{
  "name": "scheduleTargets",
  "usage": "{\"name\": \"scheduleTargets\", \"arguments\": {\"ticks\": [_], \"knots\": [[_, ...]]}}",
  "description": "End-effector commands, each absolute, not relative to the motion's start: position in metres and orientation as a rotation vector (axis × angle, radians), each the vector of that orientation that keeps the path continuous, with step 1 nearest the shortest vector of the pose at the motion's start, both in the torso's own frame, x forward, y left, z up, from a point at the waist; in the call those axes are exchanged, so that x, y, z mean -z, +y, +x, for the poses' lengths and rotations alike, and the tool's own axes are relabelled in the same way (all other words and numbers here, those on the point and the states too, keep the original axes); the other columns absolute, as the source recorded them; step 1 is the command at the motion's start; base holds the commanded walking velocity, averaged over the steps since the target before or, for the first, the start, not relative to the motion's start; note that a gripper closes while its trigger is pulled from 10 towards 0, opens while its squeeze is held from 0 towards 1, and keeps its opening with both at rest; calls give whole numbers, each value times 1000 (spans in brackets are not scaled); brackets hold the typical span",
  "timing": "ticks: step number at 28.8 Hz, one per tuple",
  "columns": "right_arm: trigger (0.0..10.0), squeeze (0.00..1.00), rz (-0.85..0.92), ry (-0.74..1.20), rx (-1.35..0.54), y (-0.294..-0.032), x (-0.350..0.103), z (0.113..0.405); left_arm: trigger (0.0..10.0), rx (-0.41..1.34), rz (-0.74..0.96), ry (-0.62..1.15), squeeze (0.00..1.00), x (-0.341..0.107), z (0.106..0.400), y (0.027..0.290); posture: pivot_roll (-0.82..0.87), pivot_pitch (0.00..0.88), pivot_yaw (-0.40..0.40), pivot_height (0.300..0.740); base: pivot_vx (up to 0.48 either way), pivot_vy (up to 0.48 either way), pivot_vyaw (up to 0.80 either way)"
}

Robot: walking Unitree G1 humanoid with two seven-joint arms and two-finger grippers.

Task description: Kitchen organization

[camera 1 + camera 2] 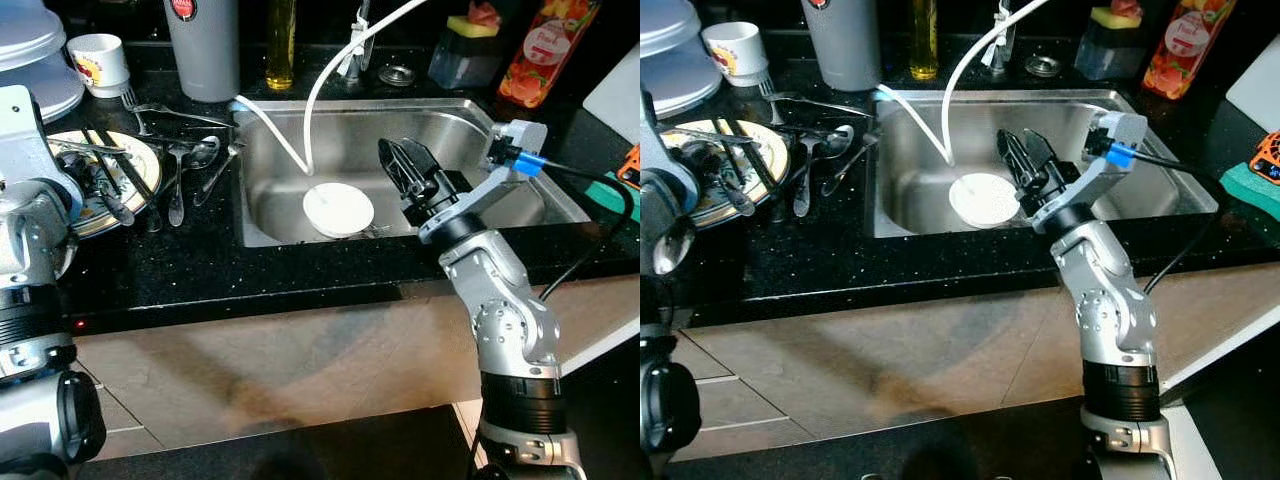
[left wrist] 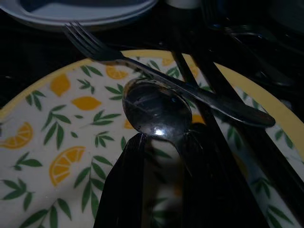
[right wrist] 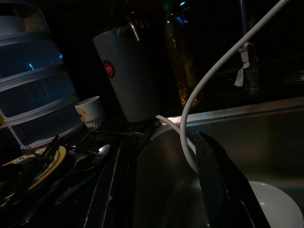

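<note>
The left gripper [image 2: 159,190] is dim in its wrist view; its two black fingers stand apart over a round lemon-patterned plate with a yellow rim [image 2: 57,142], either side of the handle of a steel spoon [image 2: 156,111] lying bowl-up on the plate. Whether the fingers touch the handle cannot be made out. One steel fork [image 2: 142,66] lies across the plate beyond the spoon. The plate sits near the left edge of the black speckled worktop [image 1: 200,270], partly hidden behind the left arm. More cutlery is heaped between plate and stainless steel sink [image 1: 460,125], too tangled to count.

The right gripper [image 1: 412,170] hangs above the sink with its fingers slightly apart, holding nothing; one round white dish [image 1: 338,210] is on the sink floor. One white hose [image 1: 330,70] curves down into the basin. Along the back edge stand a grey cylindrical canister [image 1: 203,45], cut off at the top, a small white cup [image 1: 98,62] and an orange bottle [image 1: 545,50].
</note>
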State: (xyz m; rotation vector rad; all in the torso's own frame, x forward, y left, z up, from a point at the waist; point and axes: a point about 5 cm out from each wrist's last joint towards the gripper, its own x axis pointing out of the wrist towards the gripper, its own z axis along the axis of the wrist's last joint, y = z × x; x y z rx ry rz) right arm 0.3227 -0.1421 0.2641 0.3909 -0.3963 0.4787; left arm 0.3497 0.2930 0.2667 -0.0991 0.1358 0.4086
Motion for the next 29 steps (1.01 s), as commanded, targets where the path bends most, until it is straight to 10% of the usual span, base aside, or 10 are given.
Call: {"name": "scheduleTargets", "arguments": {"ticks": [1,8,9,15,23,28,29], "knots": [[10000,0,388,-392,-473,-145,-263,320,10000,-439,-92,200,0,-250,352,291,75,101,-38,740,0,0,0],[10000,0,391,-390,-478,-143,-264,321,10000,-411,-181,229,0,-237,358,287,77,103,-47,740,0,0,0],[10000,0,392,-391,-482,-143,-264,321,4000,-404,-258,233,0,-233,363,286,75,104,-51,740,0,0,0],[10000,0,390,-393,-479,-144,-265,321,0,-432,-464,249,0,-227,371,286,64,102,-49,740,0,0,0],[10000,0,391,-392,-477,-145,-265,320,0,-442,-471,212,0,-235,373,285,63,104,-51,740,0,0,0],[10000,0,395,-391,-482,-144,-265,321,0,-438,-195,-97,0,-284,371,278,69,107,-52,740,0,0,0],[10000,0,395,-391,-482,-143,-265,321,4980,-436,-183,-152,0,-292,370,275,69,107,-52,740,0,0,0]]}}
